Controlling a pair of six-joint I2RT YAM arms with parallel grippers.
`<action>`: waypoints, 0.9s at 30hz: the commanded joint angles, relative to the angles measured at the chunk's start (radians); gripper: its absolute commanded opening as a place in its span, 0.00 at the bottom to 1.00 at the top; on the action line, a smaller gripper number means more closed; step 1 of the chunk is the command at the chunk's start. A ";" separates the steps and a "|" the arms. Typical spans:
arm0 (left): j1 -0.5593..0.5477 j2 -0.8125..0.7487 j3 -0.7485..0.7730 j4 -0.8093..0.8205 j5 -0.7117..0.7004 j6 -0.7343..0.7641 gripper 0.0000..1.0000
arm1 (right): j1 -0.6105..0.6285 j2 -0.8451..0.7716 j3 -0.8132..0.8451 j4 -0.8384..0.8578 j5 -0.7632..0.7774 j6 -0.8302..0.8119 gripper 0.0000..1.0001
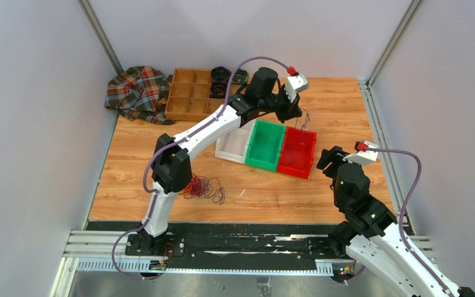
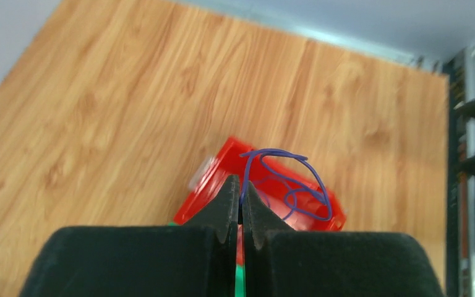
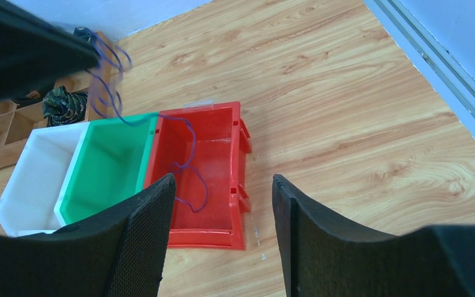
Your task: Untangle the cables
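Right, your wooden desk (image 1: 346,105) fills the top view, w/ both arms bolted at its near edge. Your left arm (image 1: 204,127) stretches far across toward the back-middle, wrist above the bins. Your right arm (image 1: 371,216) sits folded nr the right edge, wrist aimed at the same bins. Back-left corner: a plaid cloth (image 1: 137,93) lies crumpled by the wall, touching a wooden divider tray (image 1: 188,93) w/ dark coiled rolls (image 1: 226,80) at its right end. Mid-desk, three bins stand side by side, touching: white bin (image 1: 234,145), green bin (image 1: 266,145), red bin (image 1: 294,154), left to right. The cables (image 1: 203,185), a loopy bunch of red, orange & purple strands, lie on the desk nr the front-left, just beside the left arm's elbow & well apart from the bins. One purple strand (image 2: 276,150) is separate from that bunch. Your left tool (image 2: 241,189) is clenched on its upper end, pads pinched together w/ the strand btwn them. The rest dangles in loops over the red bin. In the right wrist view its lowest loop falls within the red bin's outline; can't tell if it touches the bin floor. Your right tool (image 3: 222,185) is released, fingers spread wide w/ nothing btwn them, hovering apart from the bins.
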 commanded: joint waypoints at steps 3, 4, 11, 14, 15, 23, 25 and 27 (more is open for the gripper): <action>-0.032 0.052 -0.069 -0.132 -0.123 0.192 0.01 | -0.013 0.007 0.044 -0.009 0.013 -0.034 0.57; -0.034 0.048 -0.085 -0.129 -0.128 0.185 0.02 | -0.013 0.008 0.050 -0.013 0.015 -0.038 0.57; -0.058 -0.014 -0.218 -0.119 -0.172 0.252 0.28 | -0.013 0.027 0.083 -0.029 0.006 -0.036 0.57; -0.060 -0.044 -0.231 -0.152 -0.193 0.284 0.55 | -0.013 0.055 0.098 -0.032 -0.009 -0.035 0.57; -0.060 -0.053 -0.221 -0.177 -0.200 0.300 0.57 | -0.013 0.067 0.105 -0.033 -0.014 -0.036 0.57; 0.002 -0.207 -0.050 -0.621 -0.216 0.362 0.94 | -0.013 0.183 0.149 -0.009 -0.137 -0.044 0.59; 0.052 -0.310 -0.128 -0.695 -0.184 0.397 1.00 | -0.003 0.243 0.156 0.010 -0.215 -0.040 0.58; 0.114 -0.429 -0.259 -0.742 -0.173 0.450 0.98 | 0.040 0.328 0.181 0.020 -0.248 -0.030 0.59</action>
